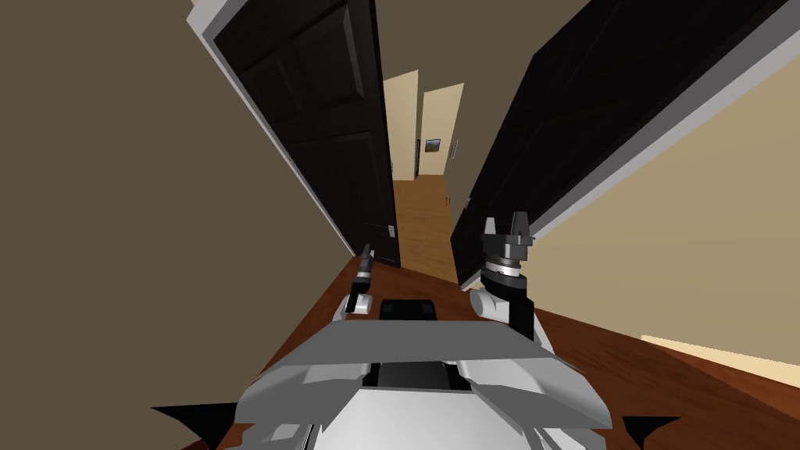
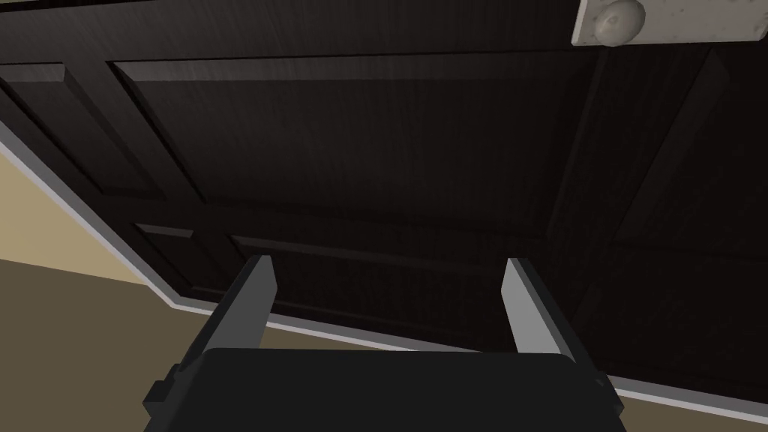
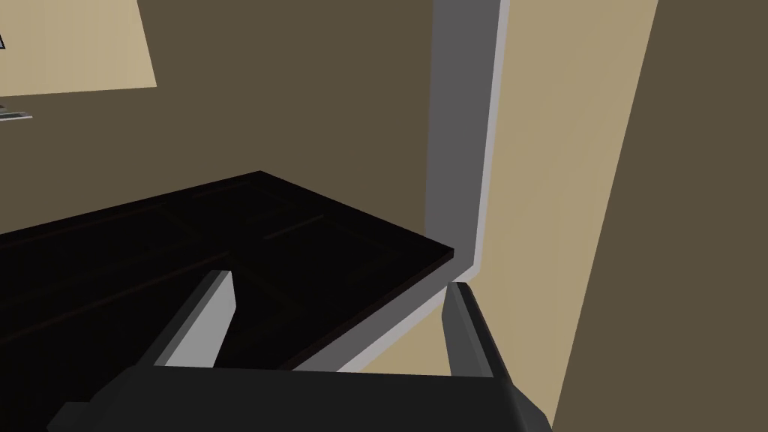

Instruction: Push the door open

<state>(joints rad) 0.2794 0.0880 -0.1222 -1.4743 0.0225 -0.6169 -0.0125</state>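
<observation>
Two broad walls close in the scene in the head view, an olive-brown wall [image 1: 117, 195] taking the left of the frame and a beige wall [image 1: 703, 258] taking the right. Between them stand two dark panelled doors. The left door [image 1: 312, 117] runs from the upper left toward the centre, and the right door [image 1: 594, 101] slants from the upper right down to the centre, edged by pale grey trim [image 1: 664, 129]. A narrow gap between the doors shows a hallway floor [image 1: 422, 226] of light brown wood, while red-brown boards [image 1: 625, 367] cover the lower right. The right gripper [image 1: 505, 223] is raised just right of centre, beside the lower edge of the right door. In its wrist view the right gripper [image 3: 339, 281] has its fingers spread apart with nothing held, and the dark door slab [image 3: 225, 247] and its grey frame [image 3: 457, 112] lie just beyond them. The left gripper [image 1: 365, 256] sits left of centre near the foot of the left door. Its wrist view shows the left gripper [image 2: 386, 260] open and empty, facing that door's recessed panels [image 2: 360, 135]; whether it touches the door I cannot tell. A pale round knob [image 2: 619, 21] on a light plate sits at the upper right of that frame. A small picture [image 1: 433, 144] hangs far down the hallway.
</observation>
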